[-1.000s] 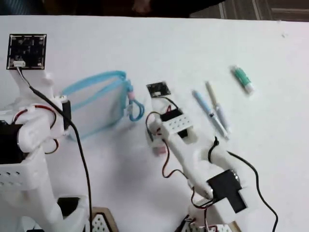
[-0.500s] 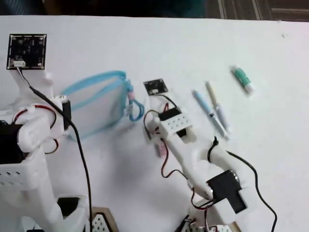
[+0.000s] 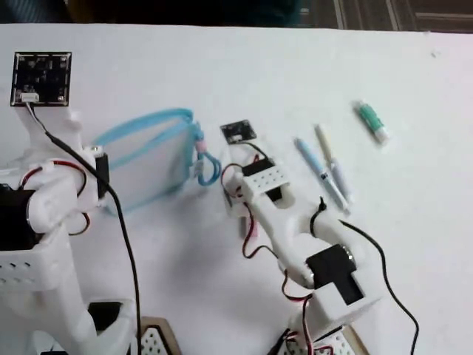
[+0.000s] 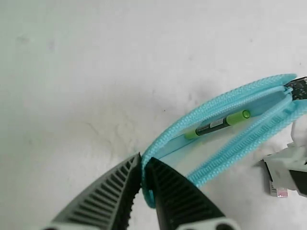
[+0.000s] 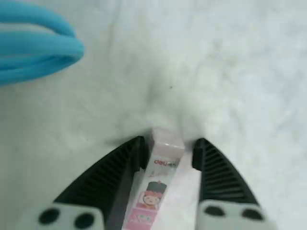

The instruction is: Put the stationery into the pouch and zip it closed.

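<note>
Slightly forward went our right end effector [image 5: 169, 143], open around the eraser [image 5: 160, 191]; left end effector [image 4: 142, 163] clamped the unzipped pouch [image 3: 140, 163]; pens [image 3: 323, 177] lay outside.

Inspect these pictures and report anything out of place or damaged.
Nothing stands out. The left gripper pinches the open pouch, a green pen lies inside, and the right gripper is open around an eraser.

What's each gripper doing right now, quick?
Left gripper: closed, pinching the edge of the pouch.
Right gripper: open around the eraser.
</note>
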Controlling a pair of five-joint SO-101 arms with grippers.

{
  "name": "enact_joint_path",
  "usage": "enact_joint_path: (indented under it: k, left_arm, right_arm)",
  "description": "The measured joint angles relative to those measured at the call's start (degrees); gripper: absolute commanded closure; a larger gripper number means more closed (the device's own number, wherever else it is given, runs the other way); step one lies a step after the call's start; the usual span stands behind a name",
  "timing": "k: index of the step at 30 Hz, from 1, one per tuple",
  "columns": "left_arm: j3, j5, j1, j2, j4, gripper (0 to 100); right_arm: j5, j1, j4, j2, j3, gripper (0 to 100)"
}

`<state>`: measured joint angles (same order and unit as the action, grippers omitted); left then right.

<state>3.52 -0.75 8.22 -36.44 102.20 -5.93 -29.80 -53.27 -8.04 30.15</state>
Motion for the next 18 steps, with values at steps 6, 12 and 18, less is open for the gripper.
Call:
enact_joint_path:
  k: [6, 12, 18]
  left_arm:
    - [0.0, 0.0, 0.0, 0.0, 0.0, 98]
    - [0.0, 0.0, 0.0, 0.0, 0.0, 98]
    - [0.0, 0.0, 0.0, 0.0, 0.0, 98]
  right_arm:
    - [0.09, 0.7, -1.23, 5.45, 0.18, 98.1]
    - [0.09, 0.62, -10.55, 24.62, -1.49, 98.2]
    - [-2.02, -0.44, -10.99, 45.89, -12.75, 98.2]
